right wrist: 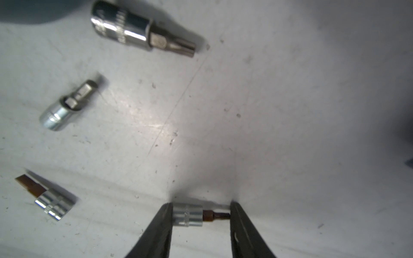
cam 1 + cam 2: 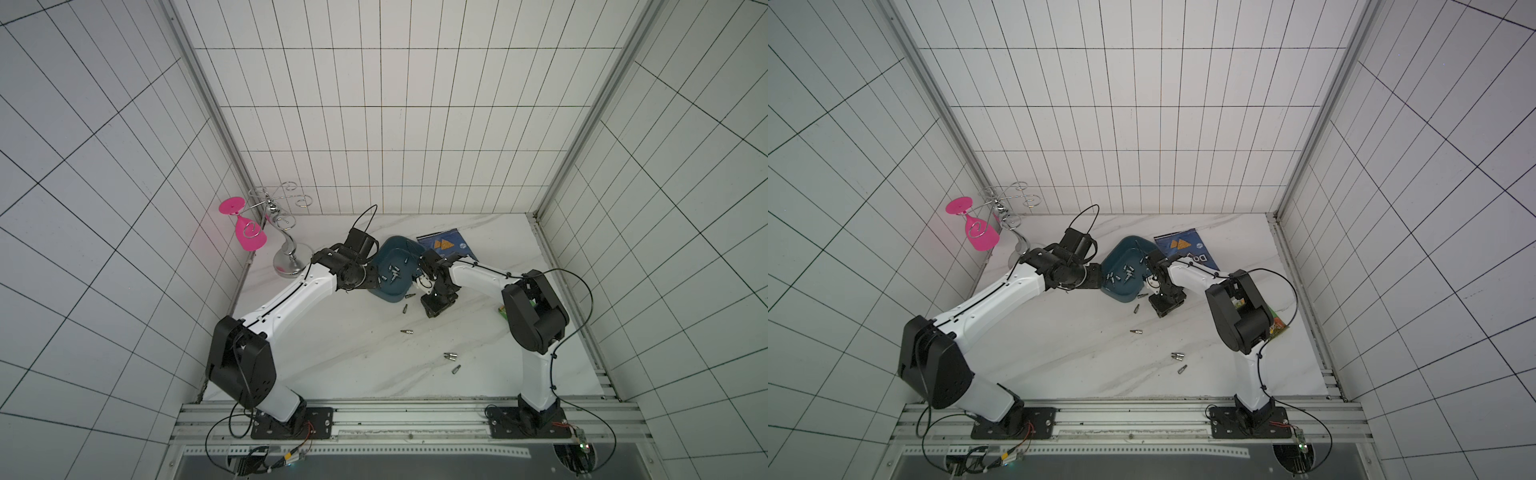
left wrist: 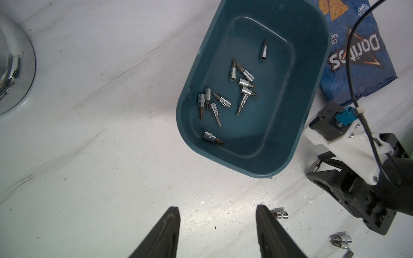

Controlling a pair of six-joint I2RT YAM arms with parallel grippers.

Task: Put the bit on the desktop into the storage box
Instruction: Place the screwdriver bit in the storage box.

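since the bit (image 1: 190, 215) lies on the desktop (image 1: 290, 111) pinched end to end by my right gripper (image 1: 201, 208), that arm should carry it. my left gripper (image 3: 218, 223) hangs spread, empty; the storage box (image 2: 395, 245) sits just far-left of the bit.

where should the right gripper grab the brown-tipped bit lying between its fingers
Take the brown-tipped bit by its chrome socket barrel, coming straight down with the jaws across the barrel's width. It lies on its side on the desktop, and the barrel is its thickest, straight-sided part. The right gripper brackets it end to end, which may slip off the narrow tip.
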